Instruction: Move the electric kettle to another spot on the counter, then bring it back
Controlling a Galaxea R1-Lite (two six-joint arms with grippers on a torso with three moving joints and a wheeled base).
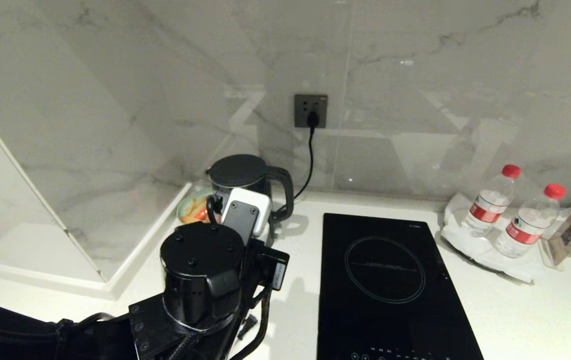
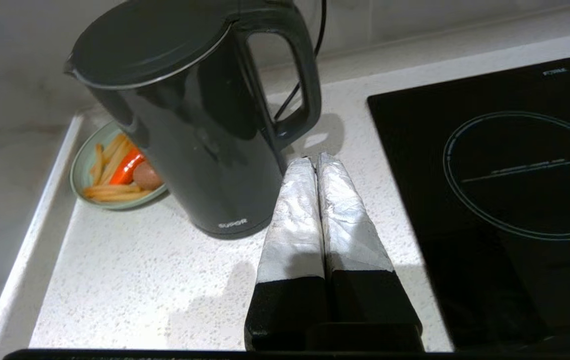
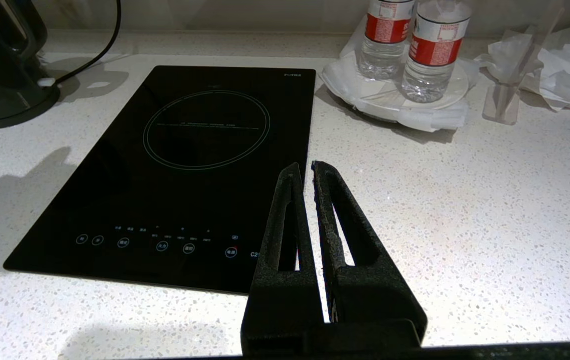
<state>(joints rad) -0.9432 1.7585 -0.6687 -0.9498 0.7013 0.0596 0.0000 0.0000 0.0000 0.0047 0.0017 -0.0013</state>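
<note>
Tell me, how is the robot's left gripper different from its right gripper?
The left gripper has fingers wrapped in crinkly silver tape, while the right gripper has bare black fingers with slots cut through them. The left gripper points at the electric kettle, close beside its handle; the right gripper hangs over the counter by the black hob, far from the kettle. Both are shut and hold nothing.
</note>
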